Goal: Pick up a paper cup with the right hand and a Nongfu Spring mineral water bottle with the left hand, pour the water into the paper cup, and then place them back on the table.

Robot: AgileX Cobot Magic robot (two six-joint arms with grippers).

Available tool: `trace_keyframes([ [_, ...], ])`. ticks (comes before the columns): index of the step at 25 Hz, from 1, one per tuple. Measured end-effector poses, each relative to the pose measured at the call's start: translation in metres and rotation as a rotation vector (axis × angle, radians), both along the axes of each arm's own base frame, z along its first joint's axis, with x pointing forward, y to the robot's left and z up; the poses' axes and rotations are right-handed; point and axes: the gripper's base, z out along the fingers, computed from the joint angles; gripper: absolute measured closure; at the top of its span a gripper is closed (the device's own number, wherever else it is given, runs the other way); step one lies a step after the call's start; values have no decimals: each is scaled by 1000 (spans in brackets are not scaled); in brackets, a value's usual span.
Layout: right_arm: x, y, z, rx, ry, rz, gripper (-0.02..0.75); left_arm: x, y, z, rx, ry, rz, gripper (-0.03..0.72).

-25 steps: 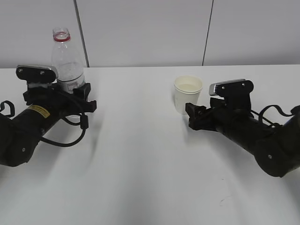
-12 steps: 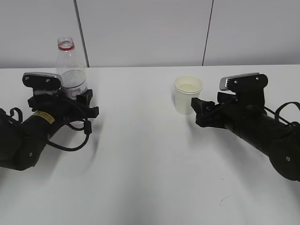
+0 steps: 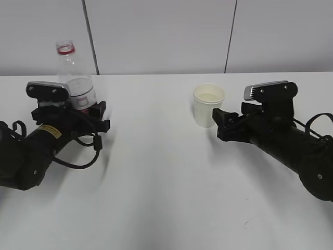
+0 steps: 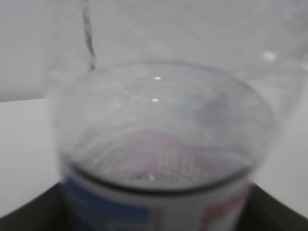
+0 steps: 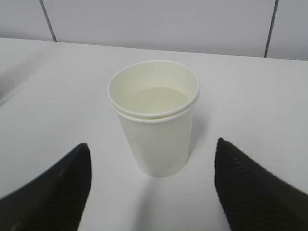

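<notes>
While both arms rest low on the white table (image 3: 166, 172), the scene reads from the far left, where the left hand (image 3: 70, 117) sits around the lower body of the water bottle (image 3: 75, 86). The bottle stands well to the left of the paper cup (image 3: 208, 105), uncapped, leaning slightly. In the left wrist view its label and clear wall fill the frame, with the fingers only dark blurs in the bottom corners; whether they grip or merely flank the bottle cannot be told. Little water shows inside it.

The cup stands upright on the table near the middle, with water (image 5: 159, 100) visible in it. Just right of the cup is the right hand (image 3: 225, 124), its fingers (image 5: 53, 185) spread wide toward the cup and touching nothing.

The risks, as a judgement: the leaning bottle is open, so a loosened or sideways-moving left hand could tip it and spill. A careless move of the right hand could clip the light cup and knock it over.
</notes>
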Motion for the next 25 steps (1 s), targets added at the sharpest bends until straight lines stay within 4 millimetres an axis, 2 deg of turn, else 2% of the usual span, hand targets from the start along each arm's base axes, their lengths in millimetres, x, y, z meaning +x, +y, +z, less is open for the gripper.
trace_keyframes([
  [3, 0, 0, 0, 0, 0, 0, 146, 0, 0, -1, 5, 5, 0, 161],
  [9, -1, 0, 5, -6, 16, -1, 146, 0, 0, 2, 21, -4, -3, 146],
  [13, -2, -1, 15, -8, 20, -1, 146, 1, 0, 14, 28, -36, -5, 144],
  [21, -7, -2, 30, -17, 43, -2, 146, -10, 4, 31, 45, -62, 6, 144],
  [25, -10, -3, 45, -13, 25, -3, 146, -13, 5, 42, 38, -86, 10, 144],
])
